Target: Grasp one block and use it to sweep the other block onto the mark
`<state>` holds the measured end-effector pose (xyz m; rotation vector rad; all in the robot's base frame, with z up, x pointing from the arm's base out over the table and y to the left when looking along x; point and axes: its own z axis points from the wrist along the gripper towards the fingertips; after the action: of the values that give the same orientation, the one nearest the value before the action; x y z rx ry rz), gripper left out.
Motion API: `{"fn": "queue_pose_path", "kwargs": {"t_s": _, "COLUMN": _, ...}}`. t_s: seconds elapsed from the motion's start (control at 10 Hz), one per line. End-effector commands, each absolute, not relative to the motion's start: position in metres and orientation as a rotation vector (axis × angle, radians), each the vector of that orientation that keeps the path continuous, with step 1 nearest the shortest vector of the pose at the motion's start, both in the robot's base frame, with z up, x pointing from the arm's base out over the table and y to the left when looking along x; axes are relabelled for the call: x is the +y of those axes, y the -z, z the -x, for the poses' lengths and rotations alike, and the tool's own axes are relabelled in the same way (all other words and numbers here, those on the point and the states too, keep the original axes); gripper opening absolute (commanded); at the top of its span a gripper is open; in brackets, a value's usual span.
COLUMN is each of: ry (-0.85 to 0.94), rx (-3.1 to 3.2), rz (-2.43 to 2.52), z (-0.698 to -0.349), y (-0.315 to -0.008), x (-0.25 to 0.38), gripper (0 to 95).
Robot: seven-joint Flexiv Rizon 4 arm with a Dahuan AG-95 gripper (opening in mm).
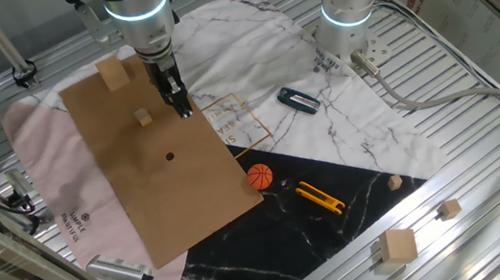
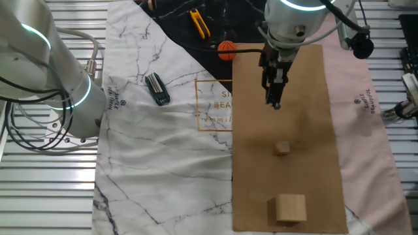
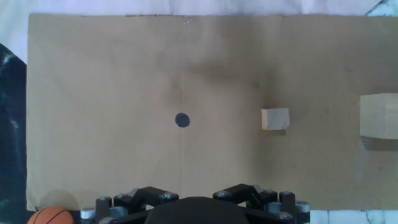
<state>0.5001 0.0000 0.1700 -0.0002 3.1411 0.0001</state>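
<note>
Hand view: tiny cube (image 3: 275, 119) sits between black dot (image 3: 182, 120) and larger block (image 3: 379, 114); jaws' spread unclear.

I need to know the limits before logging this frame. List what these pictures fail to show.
- Gripper jaws: open or shut unclear; fixed views show them too small, the hand view only the gripper's base.
- Larger block: cut off by the hand view's right edge.
- Black dot: not visible in the other fixed view.
- Orange ball: clipped at the hand view's bottom edge.

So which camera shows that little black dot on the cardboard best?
The hand view: the black dot sits mid-frame, large and unobstructed. One fixed view shows it small. In the other fixed view I cannot find it; the pincer may cover it.
</note>
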Motion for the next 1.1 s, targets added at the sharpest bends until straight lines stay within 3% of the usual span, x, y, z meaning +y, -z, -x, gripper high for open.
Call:
{"fn": "queue_pose_path", "kwargs": {"t_s": 0.1, "ry": -0.007, "rx": 3.039, "rz": 0.085, "z": -0.5000, "y": -0.1701, "x": 0.0000, "gripper": 0.0}}
{"fn": "queue_pose_path", "kwargs": {"t_s": 1.1, "ry": -0.014, "rx": 3.042, "rz": 0.081, "z": -0.4998, "y": -0.1707, "x": 0.0002, "gripper": 0.0}}
